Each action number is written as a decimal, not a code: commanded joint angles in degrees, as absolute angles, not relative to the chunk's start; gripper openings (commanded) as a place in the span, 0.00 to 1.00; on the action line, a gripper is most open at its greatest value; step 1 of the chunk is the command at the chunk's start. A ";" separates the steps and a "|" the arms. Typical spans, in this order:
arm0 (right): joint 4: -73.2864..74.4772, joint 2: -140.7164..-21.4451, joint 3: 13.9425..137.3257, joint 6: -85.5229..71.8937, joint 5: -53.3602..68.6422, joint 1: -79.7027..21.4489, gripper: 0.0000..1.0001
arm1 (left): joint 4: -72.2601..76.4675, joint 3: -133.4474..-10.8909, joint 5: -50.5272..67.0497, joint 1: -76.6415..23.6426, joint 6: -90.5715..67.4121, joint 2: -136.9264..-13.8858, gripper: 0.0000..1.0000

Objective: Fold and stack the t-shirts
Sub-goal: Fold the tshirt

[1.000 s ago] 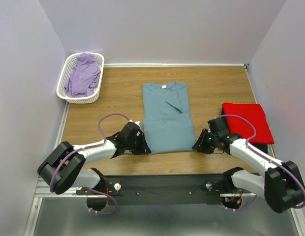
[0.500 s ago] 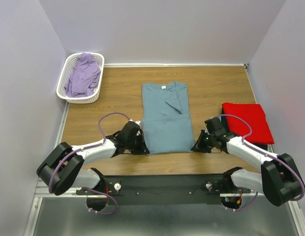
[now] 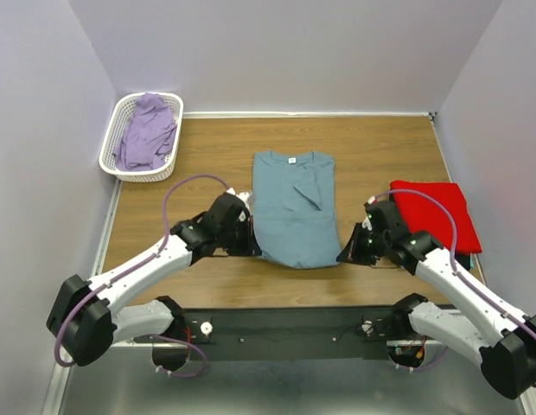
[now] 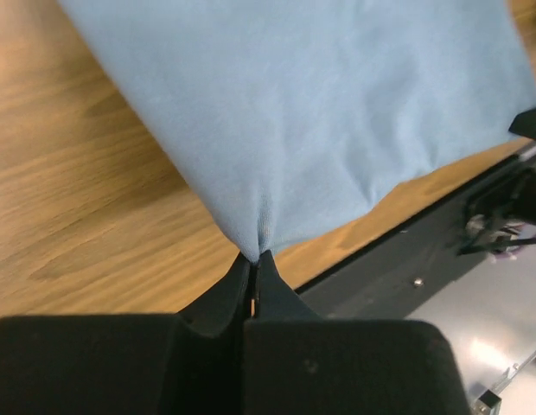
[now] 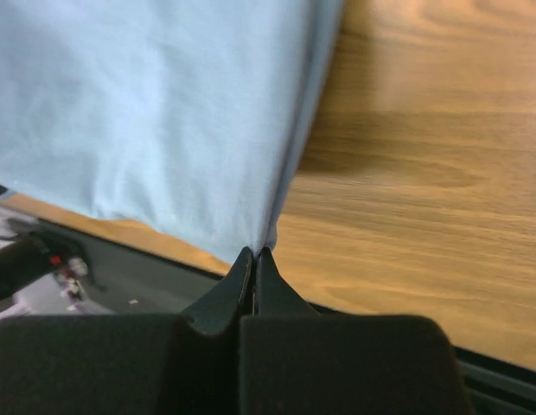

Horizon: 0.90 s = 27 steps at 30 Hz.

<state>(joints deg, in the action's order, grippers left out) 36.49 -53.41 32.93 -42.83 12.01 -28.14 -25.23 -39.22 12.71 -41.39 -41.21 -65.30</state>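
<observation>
The blue-grey t-shirt (image 3: 294,207), sleeves folded in, lies lengthwise mid-table with its white neck label at the far end. My left gripper (image 3: 255,251) is shut on its near left hem corner (image 4: 255,246). My right gripper (image 3: 341,257) is shut on its near right hem corner (image 5: 255,242). Both corners are lifted off the wood, and the hem hangs between them. The red t-shirt (image 3: 437,213) lies folded at the right, behind my right arm. No turquoise shirt is in view.
A white lattice basket (image 3: 112,138) at the far left corner holds a crumpled lilac cloth (image 3: 147,131). The black base rail (image 3: 285,324) runs along the near table edge. Walls close in left, right and back.
Both grippers have risen, lifting the blue-grey shirt's hem. The near part of the shirt now narrows and lifts off the table.
</observation>
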 commanded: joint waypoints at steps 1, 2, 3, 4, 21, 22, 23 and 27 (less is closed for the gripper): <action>45.35 -52.03 40.24 -41.66 10.63 -28.56 0.00 | -33.92 -47.54 10.11 -41.05 -38.32 -63.37 0.00; 45.70 -51.86 41.30 -41.75 10.46 -28.56 0.00 | -35.58 -48.85 9.32 -40.96 -38.06 -63.63 0.00; 46.05 -51.59 43.40 -41.92 10.46 -28.48 0.00 | -36.20 -51.13 9.23 -40.70 -37.80 -63.72 0.00; 47.01 -51.16 44.11 -42.27 10.37 -28.56 0.01 | -36.65 -51.94 9.23 -40.69 -37.71 -63.63 0.00; 54.50 -56.15 56.76 -38.15 1.70 -28.48 0.00 | -37.62 -55.89 11.68 -36.93 -34.64 -64.06 0.00; 53.80 -58.60 57.65 -37.80 0.37 -28.56 0.00 | -36.92 -56.68 11.95 -35.52 -33.58 -64.77 0.00; 52.92 -59.67 58.44 -37.62 0.26 -28.48 0.00 | -35.52 -57.39 12.04 -34.46 -32.88 -65.56 0.00; 47.21 -66.17 62.74 -37.62 -4.39 -28.39 0.00 | -32.44 -62.12 15.03 -28.84 -30.32 -71.17 0.00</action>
<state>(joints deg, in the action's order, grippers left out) 51.46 -62.85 58.94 -38.92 2.90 -28.40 -36.86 -57.43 12.91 -32.42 -34.46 -68.12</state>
